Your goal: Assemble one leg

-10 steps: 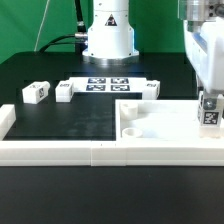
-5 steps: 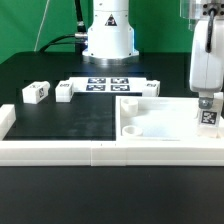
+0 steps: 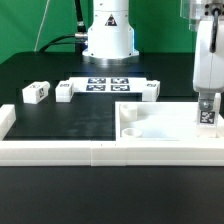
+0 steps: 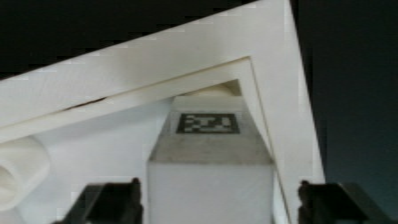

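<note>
A leg, a small white block with a black-and-white tag facing the camera, stands upright on the near-right corner of the large white panel in the exterior view. My gripper comes down from above and straddles it. In the wrist view the leg fills the space between my gripper's two dark fingers. Both fingers are against it. The jaws are closed on the leg. Three more legs lie on the black table.
The marker board lies at the back centre in front of the robot base. Long white border rails run along the front and the exterior view's left. The panel shows round sockets.
My hand has turned about its vertical axis above the leg and looks narrower now. The leg and its tag have turned with it.
</note>
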Controlling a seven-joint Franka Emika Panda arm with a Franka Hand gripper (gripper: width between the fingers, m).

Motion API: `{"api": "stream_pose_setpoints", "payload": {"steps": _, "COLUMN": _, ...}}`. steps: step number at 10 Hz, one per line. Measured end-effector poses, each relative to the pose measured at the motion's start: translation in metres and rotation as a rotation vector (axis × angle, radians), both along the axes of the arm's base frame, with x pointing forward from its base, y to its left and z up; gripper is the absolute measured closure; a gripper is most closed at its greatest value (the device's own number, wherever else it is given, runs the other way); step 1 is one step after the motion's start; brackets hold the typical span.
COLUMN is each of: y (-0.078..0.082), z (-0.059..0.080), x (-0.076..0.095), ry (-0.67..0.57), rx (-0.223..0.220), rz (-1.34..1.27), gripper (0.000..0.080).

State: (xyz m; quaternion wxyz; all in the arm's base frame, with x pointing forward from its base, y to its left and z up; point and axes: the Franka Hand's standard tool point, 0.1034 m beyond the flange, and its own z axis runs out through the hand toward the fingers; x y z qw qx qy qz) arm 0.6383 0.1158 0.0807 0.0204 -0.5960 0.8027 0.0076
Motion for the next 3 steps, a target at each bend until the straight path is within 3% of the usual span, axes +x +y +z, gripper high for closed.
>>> {"api": "stream_pose_setpoints", "payload": {"steps": 1, "y": 0.0001, "z": 0.0, "x": 0.0, "ry": 0.0, "rx": 0.0, "rz": 0.002, "gripper": 0.0217}}
{"api": "stream_pose_setpoints", "payload": {"steps": 2, "y": 0.0001, "z": 0.0, "x": 0.0, "ry": 0.0, "rx": 0.0, "rz": 0.002, "gripper": 0.0217}}
{"api": "stream_pose_setpoints", "payload": {"steps": 3, "y": 0.0001, "z": 0.0, "x": 0.0, "ry": 0.0, "rx": 0.0, "rz": 0.002, "gripper": 0.0164}}
